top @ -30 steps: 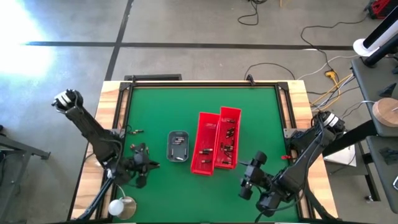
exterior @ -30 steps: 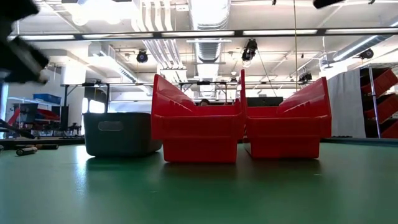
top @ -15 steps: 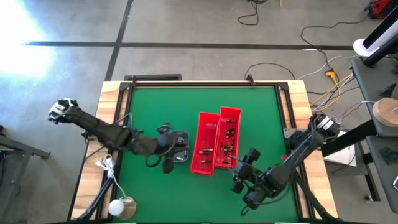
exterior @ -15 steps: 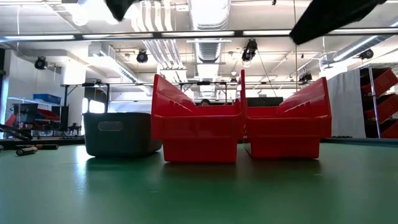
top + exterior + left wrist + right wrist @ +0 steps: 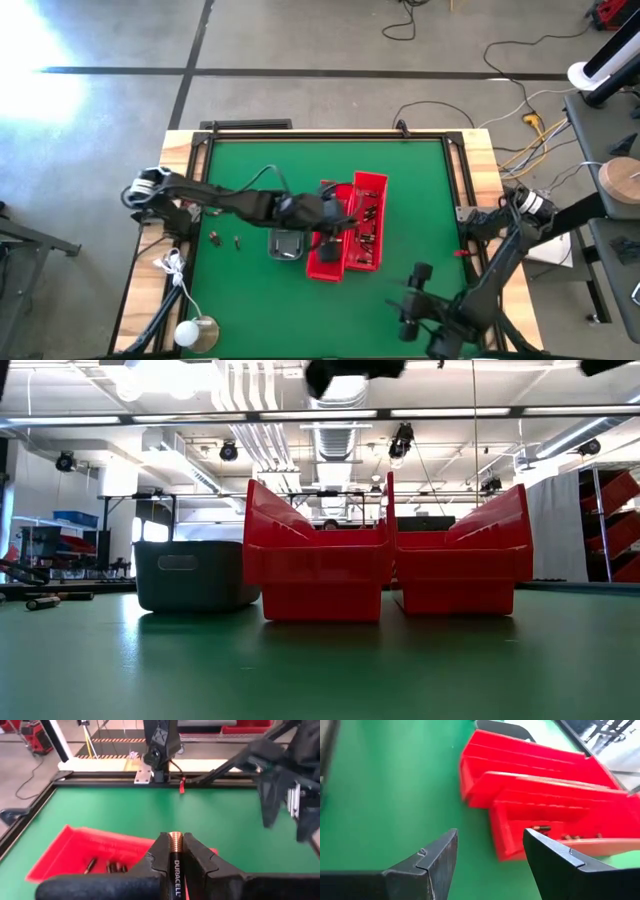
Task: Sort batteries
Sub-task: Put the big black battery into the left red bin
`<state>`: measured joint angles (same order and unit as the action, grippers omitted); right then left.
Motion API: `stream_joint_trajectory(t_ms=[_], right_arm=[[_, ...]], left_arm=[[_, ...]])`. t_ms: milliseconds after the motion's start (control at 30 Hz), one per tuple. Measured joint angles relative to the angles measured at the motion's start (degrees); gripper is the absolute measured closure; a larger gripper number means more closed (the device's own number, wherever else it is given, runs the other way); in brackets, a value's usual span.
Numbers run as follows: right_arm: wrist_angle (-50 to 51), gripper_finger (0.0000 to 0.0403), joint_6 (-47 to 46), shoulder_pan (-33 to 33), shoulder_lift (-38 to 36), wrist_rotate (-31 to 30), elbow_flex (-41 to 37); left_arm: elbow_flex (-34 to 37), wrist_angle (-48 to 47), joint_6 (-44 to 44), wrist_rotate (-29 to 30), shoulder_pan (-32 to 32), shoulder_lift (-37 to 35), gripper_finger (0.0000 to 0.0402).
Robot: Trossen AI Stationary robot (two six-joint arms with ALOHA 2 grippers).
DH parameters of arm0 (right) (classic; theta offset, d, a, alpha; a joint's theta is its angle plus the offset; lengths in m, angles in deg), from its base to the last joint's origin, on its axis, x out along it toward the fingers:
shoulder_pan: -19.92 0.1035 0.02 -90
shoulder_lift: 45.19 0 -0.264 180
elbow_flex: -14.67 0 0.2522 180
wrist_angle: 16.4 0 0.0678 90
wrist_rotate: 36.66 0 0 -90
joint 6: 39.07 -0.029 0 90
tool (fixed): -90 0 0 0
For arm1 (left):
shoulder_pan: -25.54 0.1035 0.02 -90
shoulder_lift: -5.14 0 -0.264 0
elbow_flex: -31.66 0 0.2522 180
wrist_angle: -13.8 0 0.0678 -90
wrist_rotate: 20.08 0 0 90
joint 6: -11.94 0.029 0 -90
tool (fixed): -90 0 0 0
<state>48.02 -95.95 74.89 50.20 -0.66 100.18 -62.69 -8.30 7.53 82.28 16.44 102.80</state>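
Left tool pinching battery, long axis along fingers, copper end outward.

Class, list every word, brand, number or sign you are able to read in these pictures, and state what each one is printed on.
"DURACELL": printed along the battery held in the left end effector, in the left wrist view.
Raised lettering on the wall of the red bin below it: too faint to read.
Nothing else is readable in the high, low or right wrist views.
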Motion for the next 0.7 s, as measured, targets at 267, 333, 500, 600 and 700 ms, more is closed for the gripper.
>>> stream_joint_trajectory(t_ms=[267,333,500,600,700], right_arm=[[0.0,0.0184,-5.7,5.8,0.0,0.2,-0.8],[0.0,0.0184,-6.6,6.7,0.0,0.1,-0.8],[0.9,0.0184,-7.7,7.7,0.0,0.1,-0.9],[1.5,0.0184,-7.7,7.7,0.0,0.4,-1.1],[1.5,0.0184,-8.0,7.7,0.0,0.8,-1.3]], left_arm=[[-10.0,-0.4,-1.0,-7.6,2.6,10.0,0.0393],[-12.1,-1.5,-1.0,-9.0,2.9,12.7,0.0393],[-18.2,-8.7,-1.4,-6.4,3.7,19.9,0.0393],[-21.7,-10.9,-1.2,-5.9,4.1,24.5,0.0393],[-26.4,-15.6,0.6,-7.7,4.1,28.5,0.0392]])
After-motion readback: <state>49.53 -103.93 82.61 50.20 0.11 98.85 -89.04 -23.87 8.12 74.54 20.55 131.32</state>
